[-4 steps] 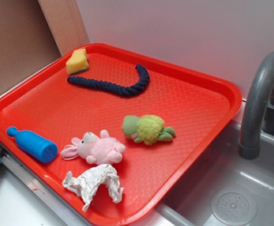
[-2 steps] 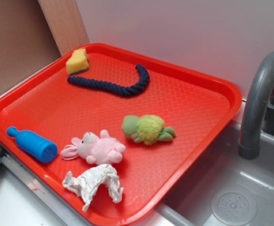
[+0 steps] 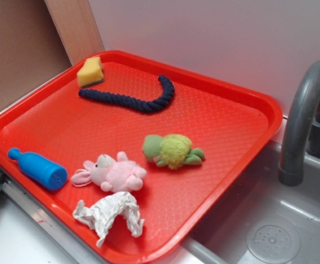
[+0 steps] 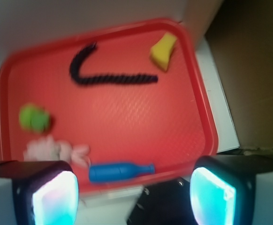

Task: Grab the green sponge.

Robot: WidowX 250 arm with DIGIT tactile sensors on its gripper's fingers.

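From the exterior view, a red tray (image 3: 226, 104) sits on the bench beside a grey sink (image 3: 270, 231) with a curved tap (image 3: 300, 118). The sponge (image 3: 90, 71) lies in the tray's far left corner, close against the rim, just beyond one end of a dark blue rope (image 3: 130, 99). Nearer are a green turtle toy (image 3: 172, 150), a pink bunny toy (image 3: 111, 172), a blue bottle (image 3: 38, 168) and a crumpled paper wad (image 3: 109, 215). Only a dark piece of the robot shows at the left edge.

From the wrist view, somewhat blurred, the gripper (image 4: 134, 194) hangs at the tray's near edge, its jaws standing wide apart with nothing between them. The sponge (image 4: 163, 50) lies in the far right corner, well apart from the jaws, with the rope (image 4: 106, 74) and the bottle (image 4: 120, 171) in between.
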